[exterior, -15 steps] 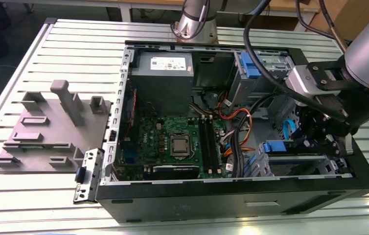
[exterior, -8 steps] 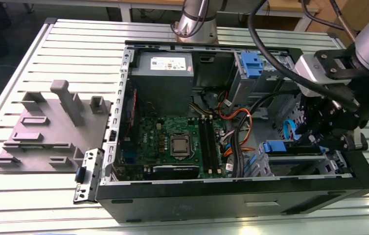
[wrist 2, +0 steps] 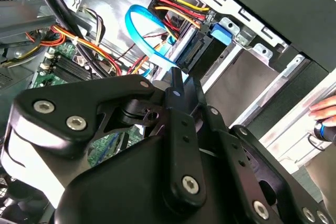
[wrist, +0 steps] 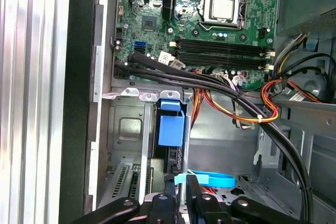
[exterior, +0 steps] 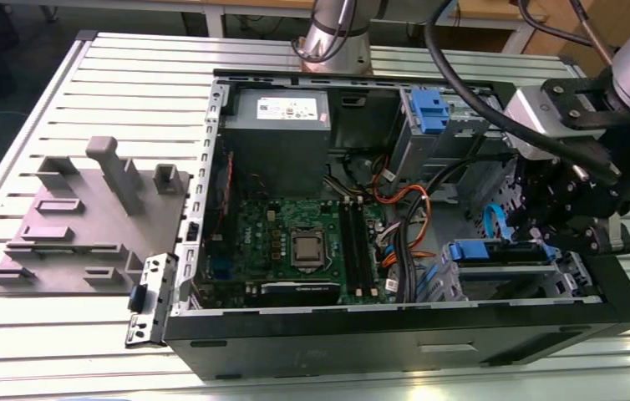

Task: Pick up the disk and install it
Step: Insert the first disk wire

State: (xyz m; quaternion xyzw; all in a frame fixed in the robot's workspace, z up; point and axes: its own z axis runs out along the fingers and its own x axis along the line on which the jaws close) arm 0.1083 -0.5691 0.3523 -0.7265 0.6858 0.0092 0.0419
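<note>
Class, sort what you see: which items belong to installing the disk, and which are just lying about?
Belongs to the job:
disk
gripper
drive cage

Just lying about:
grey fixture block
power supply
bare blue bracket
motherboard

A green motherboard (exterior: 304,242) lies in the open case (exterior: 404,330), grey fixture (exterior: 92,217) beside it.

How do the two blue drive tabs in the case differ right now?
The upper tab sits in the cage beside the power supply, away from the tool; the lower tab sits in the cage right by the tool. A blue cable loops next to the lower tab, none next to the upper tab. Both are blue plastic in grey metal cages.
</note>
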